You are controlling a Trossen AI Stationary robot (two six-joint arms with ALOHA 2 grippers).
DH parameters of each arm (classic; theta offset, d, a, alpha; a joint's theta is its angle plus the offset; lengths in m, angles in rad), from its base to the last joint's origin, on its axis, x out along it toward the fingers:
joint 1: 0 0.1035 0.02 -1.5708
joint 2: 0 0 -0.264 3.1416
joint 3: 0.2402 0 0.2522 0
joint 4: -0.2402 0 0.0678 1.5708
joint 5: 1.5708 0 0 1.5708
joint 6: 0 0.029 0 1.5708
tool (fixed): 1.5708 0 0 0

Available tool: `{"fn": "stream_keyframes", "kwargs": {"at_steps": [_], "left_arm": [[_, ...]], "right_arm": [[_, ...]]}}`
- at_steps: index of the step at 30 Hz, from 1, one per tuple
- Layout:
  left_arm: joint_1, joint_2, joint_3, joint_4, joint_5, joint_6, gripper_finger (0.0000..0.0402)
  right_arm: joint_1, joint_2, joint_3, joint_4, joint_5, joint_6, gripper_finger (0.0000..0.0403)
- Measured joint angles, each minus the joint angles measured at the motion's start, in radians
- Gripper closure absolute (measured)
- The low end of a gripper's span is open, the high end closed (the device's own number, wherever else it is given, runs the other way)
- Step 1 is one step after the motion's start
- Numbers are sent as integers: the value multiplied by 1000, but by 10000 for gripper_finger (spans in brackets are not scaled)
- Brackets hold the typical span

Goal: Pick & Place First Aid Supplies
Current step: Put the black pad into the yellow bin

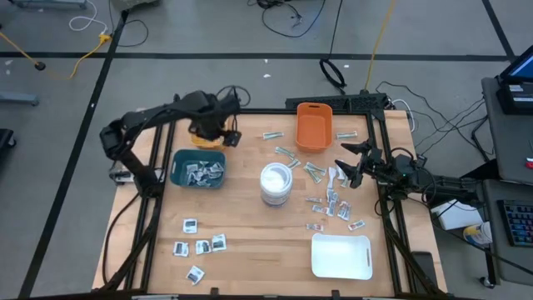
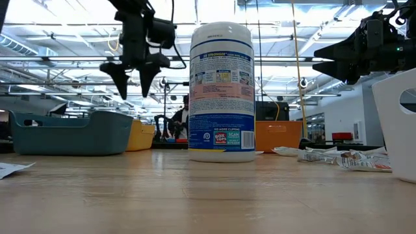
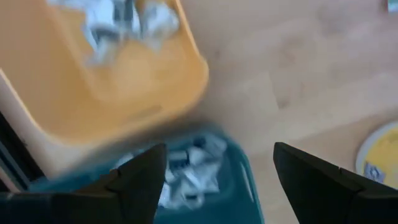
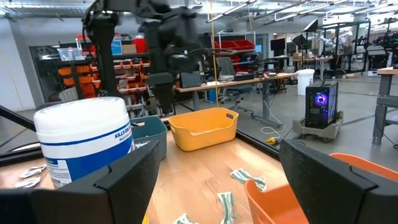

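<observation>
Hanging released and empty, the left gripper [image 2: 134, 81] spreads its jaws above the yellow bin [image 1: 213, 133] and teal bin [image 1: 198, 167] at the worktop's left rear. The right gripper [image 1: 348, 162] hovers with jaws likewise released and empty, over the right side near the scattered packets.

The first aid supplies are small flat packets: white squares with dark centres [image 1: 202, 247] lie loose at the front left, pale-green strips [image 1: 287, 152] sit just beside the orange bin [image 1: 313, 127], and white-and-red sachets [image 1: 335, 206] spread between the wipes canister [image 1: 276, 183] and the white tray [image 1: 341, 256]. More packets fill the teal bin, and some lie in the yellow one.

The left wrist view is smeared, so the packets in both bins read only as pale crumpled shapes; the arm covers most of the yellow bin from above.

The worktop [image 1: 250, 225] is light wood in a dark frame. Cables trail over the grey floor behind, and the low view looks into a bright workshop hall where a person [image 2: 178, 120] sits far off.
</observation>
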Motion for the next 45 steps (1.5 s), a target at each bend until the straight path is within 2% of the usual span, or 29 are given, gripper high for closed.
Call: {"fn": "stream_keyframes", "kwargs": {"at_steps": [11,20,29,38,45], "left_arm": [[-308,-98,-143,2,36,-327,126],[-539,-97,-156,7,64,-534,115],[-762,-93,-156,86,56,-715,123],[-986,-28,-156,183,54,-707,116],[-1070,33,-156,244,72,-660,128]], "right_arm": [[0,0,0,0,0,0,80],[0,0,0,0,0,0,79],[0,0,0,0,0,0,78],[0,0,0,0,0,0,76],[0,0,0,0,0,0,77]]}}
